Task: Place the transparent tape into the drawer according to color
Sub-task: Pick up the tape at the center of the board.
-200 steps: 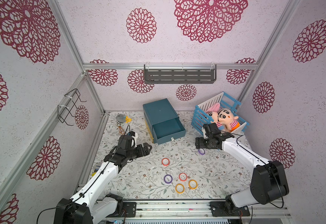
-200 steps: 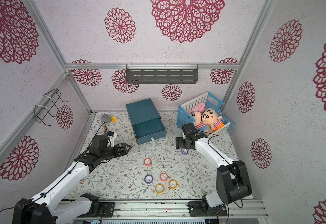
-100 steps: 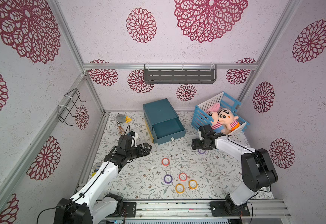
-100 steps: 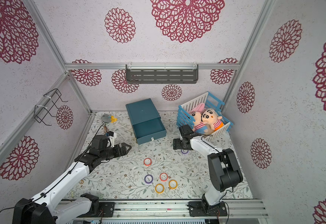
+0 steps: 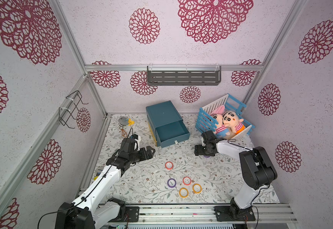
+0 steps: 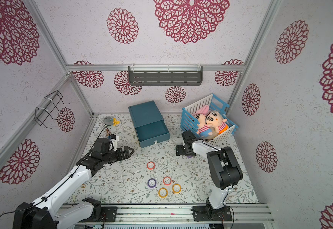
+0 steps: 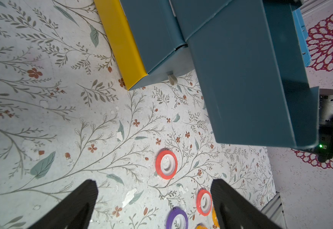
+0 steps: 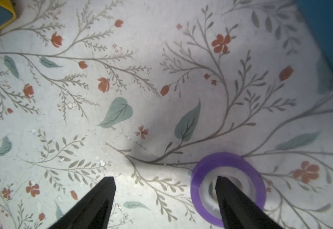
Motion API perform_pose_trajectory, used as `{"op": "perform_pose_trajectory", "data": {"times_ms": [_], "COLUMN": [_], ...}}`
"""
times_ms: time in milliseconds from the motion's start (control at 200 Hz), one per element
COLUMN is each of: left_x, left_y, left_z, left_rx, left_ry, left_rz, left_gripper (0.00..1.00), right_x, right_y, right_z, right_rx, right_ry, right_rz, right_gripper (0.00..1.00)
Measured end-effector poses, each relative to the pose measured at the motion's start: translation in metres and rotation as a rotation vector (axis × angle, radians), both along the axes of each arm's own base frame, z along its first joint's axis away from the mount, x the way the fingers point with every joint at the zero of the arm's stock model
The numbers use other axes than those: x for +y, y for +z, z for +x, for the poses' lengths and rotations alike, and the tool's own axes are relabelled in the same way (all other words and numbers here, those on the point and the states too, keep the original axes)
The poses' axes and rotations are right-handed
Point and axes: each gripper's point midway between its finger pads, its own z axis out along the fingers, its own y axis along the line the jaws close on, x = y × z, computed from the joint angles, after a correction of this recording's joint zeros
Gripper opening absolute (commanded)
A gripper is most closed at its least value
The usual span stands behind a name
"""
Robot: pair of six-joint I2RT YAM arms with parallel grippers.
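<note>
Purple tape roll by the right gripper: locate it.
The purple tape roll lies flat on the floral mat beneath the open right gripper, in front of the toy crate; the right wrist view shows one finger over its centre.

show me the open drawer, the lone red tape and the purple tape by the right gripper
drawer point(image 5: 168, 129): in a top view, bare inner floor
lone red tape point(image 5: 169, 165): in a top view, whitish centre
purple tape point(image 8: 223, 161): in the right wrist view, purple band
</note>
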Motion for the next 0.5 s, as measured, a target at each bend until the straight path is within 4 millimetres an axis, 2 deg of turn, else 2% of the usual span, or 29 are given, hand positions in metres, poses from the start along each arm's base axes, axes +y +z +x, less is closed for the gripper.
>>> {"op": "perform_pose_trajectory", "data": {"times_ms": [255, 500], "left_x": [0.000, 0.000], "left_y": [-0.001, -0.001], "left_z": [0.000, 0.000], "left_rx": [0.002, 0.002], "left_ry": [0.000, -0.001], "left_rz": [0.001, 0.000], "left_gripper": [0.97, 0.97], "right_x": [-0.001, -0.010], "right_y": [-0.004, -0.007], "right_z": [-0.008, -0.017], "right_rx": [-0.011, 0.043], "right_ry": [0.006, 0.023], "right_rz": [-0.012, -0.077], "right_gripper": [0.82, 0.62]}}
